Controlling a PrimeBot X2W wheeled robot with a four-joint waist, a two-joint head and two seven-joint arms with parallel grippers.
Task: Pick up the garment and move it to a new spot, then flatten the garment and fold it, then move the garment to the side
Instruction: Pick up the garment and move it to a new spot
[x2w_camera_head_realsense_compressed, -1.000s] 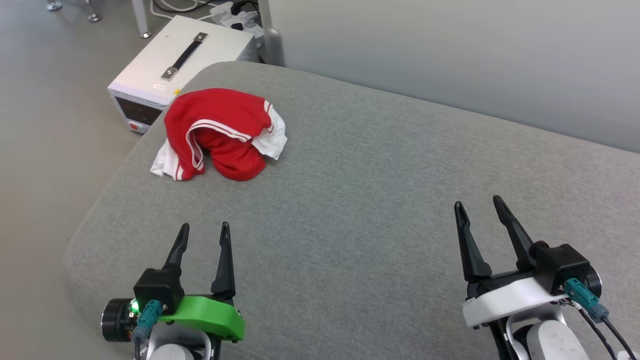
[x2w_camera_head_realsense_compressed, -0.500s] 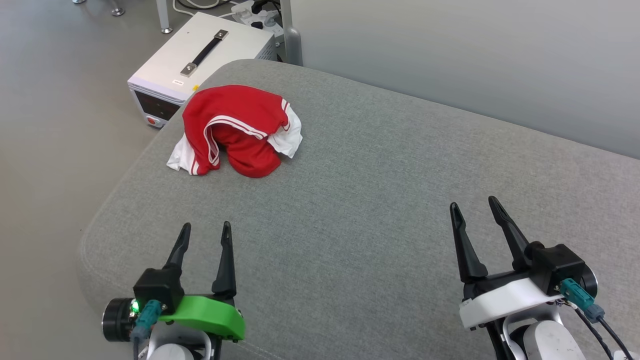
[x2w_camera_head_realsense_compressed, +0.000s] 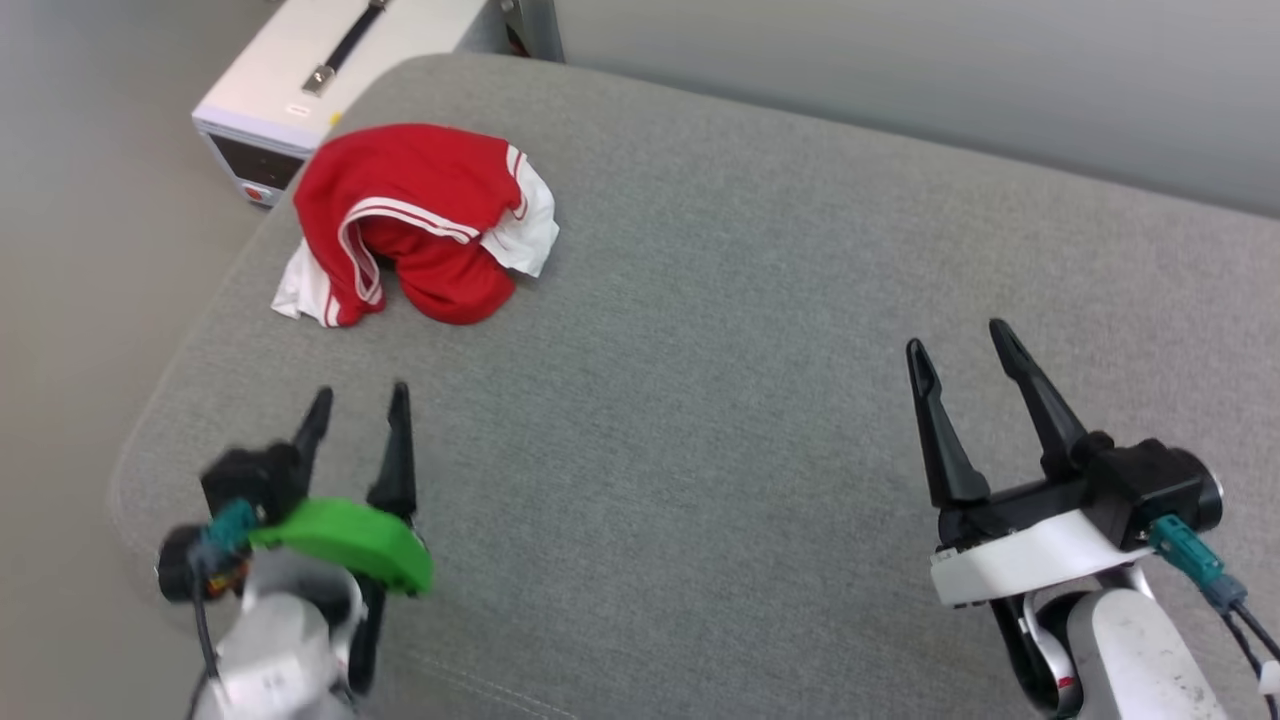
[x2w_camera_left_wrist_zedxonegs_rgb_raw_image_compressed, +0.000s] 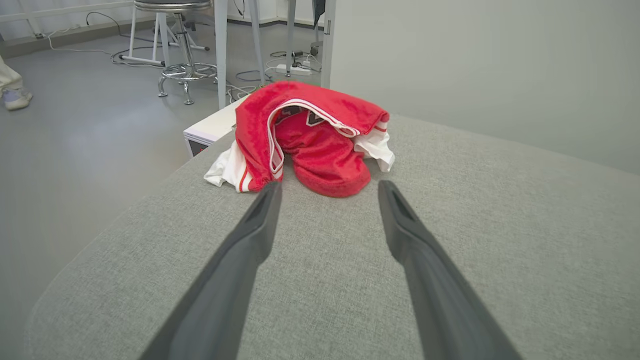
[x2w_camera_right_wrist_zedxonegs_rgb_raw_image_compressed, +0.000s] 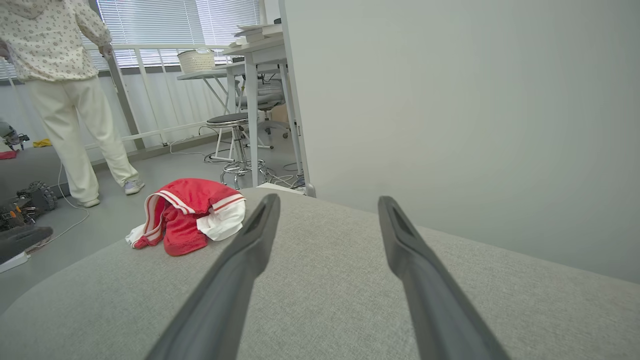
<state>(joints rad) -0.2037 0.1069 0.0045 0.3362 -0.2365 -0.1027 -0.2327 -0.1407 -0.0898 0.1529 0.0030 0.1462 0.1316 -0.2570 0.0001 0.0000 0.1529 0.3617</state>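
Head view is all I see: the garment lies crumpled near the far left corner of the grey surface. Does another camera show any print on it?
Observer: Yes, the left wrist view shows black-white lettering inside the open fold of the garment.
Operator: Is anybody close to that corner?
Observer: The right wrist view shows a person standing on the floor beyond it.

Garment (x2w_camera_left_wrist_zedxonegs_rgb_raw_image_compressed: 310, 145) crumpled in a red heap on grey cushion (x2w_camera_left_wrist_zedxonegs_rgb_raw_image_compressed: 500, 225) — left gripper (x2w_camera_left_wrist_zedxonegs_rgb_raw_image_compressed: 327, 187) just short of it, fingers spread, empty. White box (x2w_camera_left_wrist_zedxonegs_rgb_raw_image_compressed: 212, 132) behind garment; stool (x2w_camera_left_wrist_zedxonegs_rgb_raw_image_compressed: 180, 60) beyond.
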